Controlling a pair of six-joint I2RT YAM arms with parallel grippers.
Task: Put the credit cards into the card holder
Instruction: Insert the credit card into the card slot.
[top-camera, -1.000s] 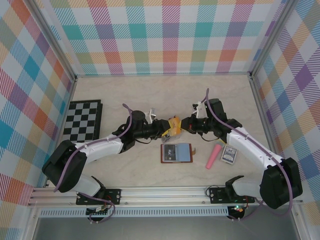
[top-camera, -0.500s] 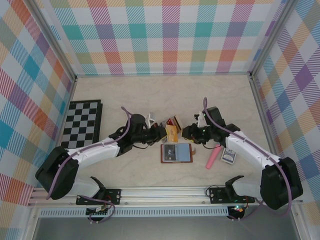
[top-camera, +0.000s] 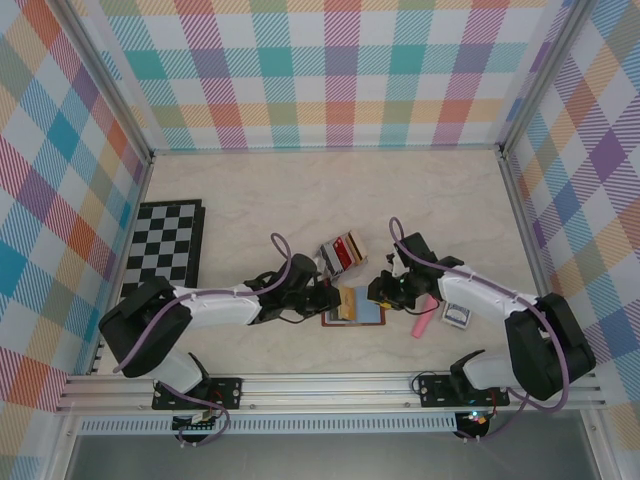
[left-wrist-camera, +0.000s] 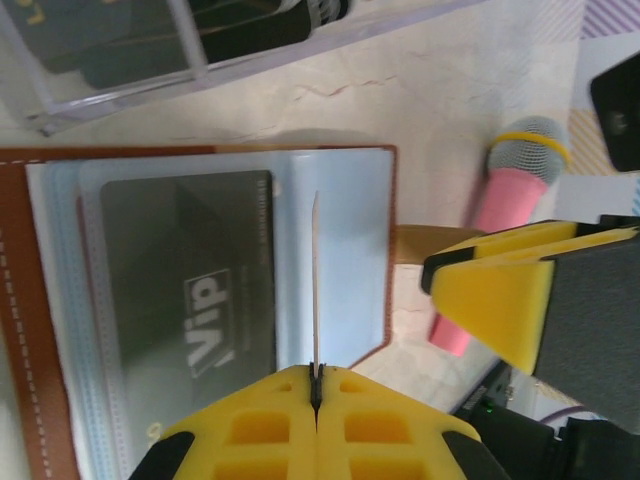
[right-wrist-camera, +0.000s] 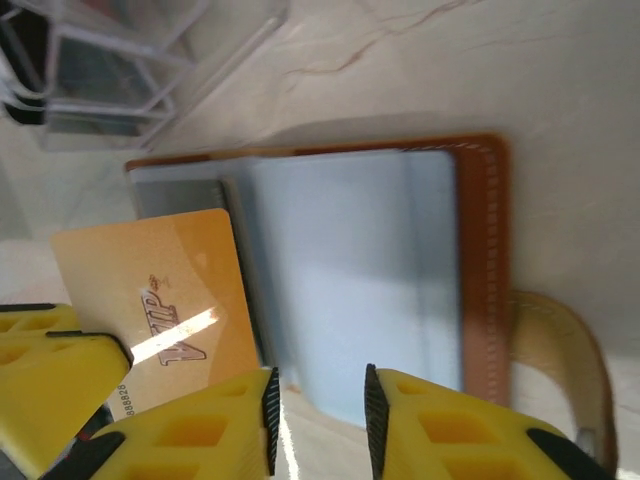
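Far left of the table: folded chessboard, flat, well apart from the work.

My left tool is clenched on the orange card. Left wrist view: jaws pressed together, the card seen edge-on as a thin line rising from between them, standing over the open card holder. Cannot tell whether the card's far edge touches a slot.

Card holder lies open and flat at centre, near edge of the table, pale blue inside up, brown border around it. A dark card marked "Vip" sits in one of its slots. Just beyond it: the clear rack with upright cards.

My right tool is released; jaws apart, nothing between them, hovering at the holder's right side by the snap tab. Right wrist view shows the orange card's printed face.

Right of the holder: pink microphone, lying on the table.
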